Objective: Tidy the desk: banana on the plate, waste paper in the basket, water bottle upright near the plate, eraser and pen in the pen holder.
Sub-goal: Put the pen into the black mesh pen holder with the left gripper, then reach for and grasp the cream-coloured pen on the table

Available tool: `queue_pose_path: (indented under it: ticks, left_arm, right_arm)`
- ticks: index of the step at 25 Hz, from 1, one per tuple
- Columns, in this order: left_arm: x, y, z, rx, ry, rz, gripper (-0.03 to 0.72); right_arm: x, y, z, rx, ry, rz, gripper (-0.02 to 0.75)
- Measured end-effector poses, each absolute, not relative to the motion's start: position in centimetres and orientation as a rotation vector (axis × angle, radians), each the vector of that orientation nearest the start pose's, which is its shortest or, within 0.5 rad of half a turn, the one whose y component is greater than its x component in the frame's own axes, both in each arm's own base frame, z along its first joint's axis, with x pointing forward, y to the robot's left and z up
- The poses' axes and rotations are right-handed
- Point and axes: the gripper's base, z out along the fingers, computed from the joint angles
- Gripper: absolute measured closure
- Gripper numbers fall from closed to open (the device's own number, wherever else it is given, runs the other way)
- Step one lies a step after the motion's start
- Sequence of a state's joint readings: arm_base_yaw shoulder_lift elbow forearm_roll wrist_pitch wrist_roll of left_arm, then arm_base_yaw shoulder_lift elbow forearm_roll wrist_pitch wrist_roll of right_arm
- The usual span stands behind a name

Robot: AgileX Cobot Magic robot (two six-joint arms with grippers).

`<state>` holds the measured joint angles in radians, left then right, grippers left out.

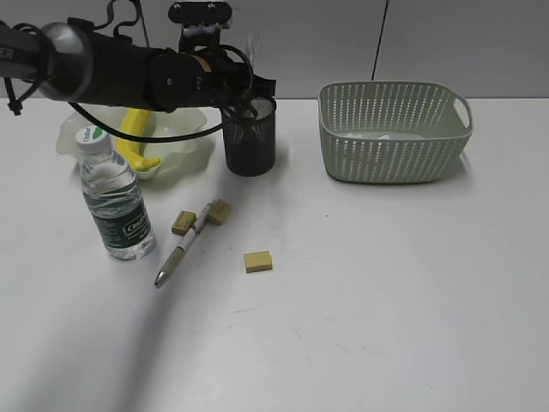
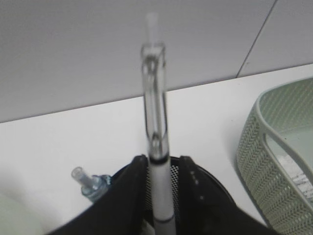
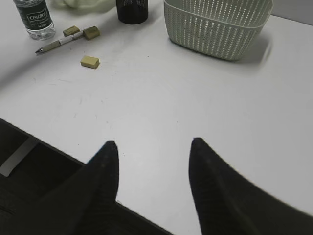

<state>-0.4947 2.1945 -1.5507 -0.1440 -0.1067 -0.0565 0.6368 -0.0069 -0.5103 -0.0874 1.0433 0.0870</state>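
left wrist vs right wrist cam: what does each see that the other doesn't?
Left wrist only: the left end effector with a clear-and-white pen between its fingers over the pen holder, plus a second clear pen end sticking out beside it.

Right wrist only: the right end effector, open and empty over the desk; the water bottle, a pen lying flat, three tan erasers.

Both: the basket, the pen holder, the white desk.

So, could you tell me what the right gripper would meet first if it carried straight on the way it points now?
Probably the bare desk. The right gripper, jaws open and empty, points down at a slant across it. The basket lies farther along, slightly right, though depth is hard to judge.
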Motion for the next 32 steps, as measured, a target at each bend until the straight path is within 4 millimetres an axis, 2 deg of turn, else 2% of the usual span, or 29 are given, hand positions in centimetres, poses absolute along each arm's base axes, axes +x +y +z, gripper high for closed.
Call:
queue_pose_path:
  ticks: [2,6,9,11,13,18,21,24,28,32]
  left_arm:
    - [44.3,-23.8,17.6,0.308,2.027,-0.414,0.475]
    - [44.3,-23.8,17.6,0.313,2.027,-0.412,0.264]
    - [44.2,-23.7,17.7,0.316,2.034,-0.411,0.191]
    - [43.9,-23.6,18.4,0.321,2.047,-0.411,0.177]
    - [43.4,-23.4,20.2,0.332,2.059,-0.412,0.173]
    - [40.8,-22.1,27.2,0.404,2.057,-0.382,0.19]
    - [38.4,-20.8,31.1,0.446,2.103,-0.349,0.2]
    - [35.6,-19.3,33.9,0.475,2.201,-0.323,0.202]
    - [31.6,-17.2,37.0,0.51,2.329,-0.289,0.202]
    - [27.5,-15.0,38.9,0.538,2.463,-0.253,0.204]
  right_arm:
    - [-0.1,-0.9,28.2,-0.545,1.95,0.358,0.357]
    - [-0.1,-0.9,28.2,-0.545,1.95,0.358,0.357]
    - [-0.1,-0.9,28.2,-0.545,1.95,0.358,0.357]
    - [-0.1,-1.0,28.2,-0.545,1.95,0.358,0.357]
    - [-0.1,-1.0,28.2,-0.545,1.95,0.358,0.357]
    - [-0.1,-1.0,28.2,-0.545,1.95,0.358,0.357]
    - [-0.1,-1.0,28.2,-0.545,1.95,0.358,0.357]
    - [-0.1,-1.0,28.2,-0.545,1.95,0.358,0.357]
    - [-0.1,-1.0,28.2,-0.545,1.95,0.358,0.357]
    - [-0.1,-1.0,28.2,-0.545,1.95,0.358,0.357]
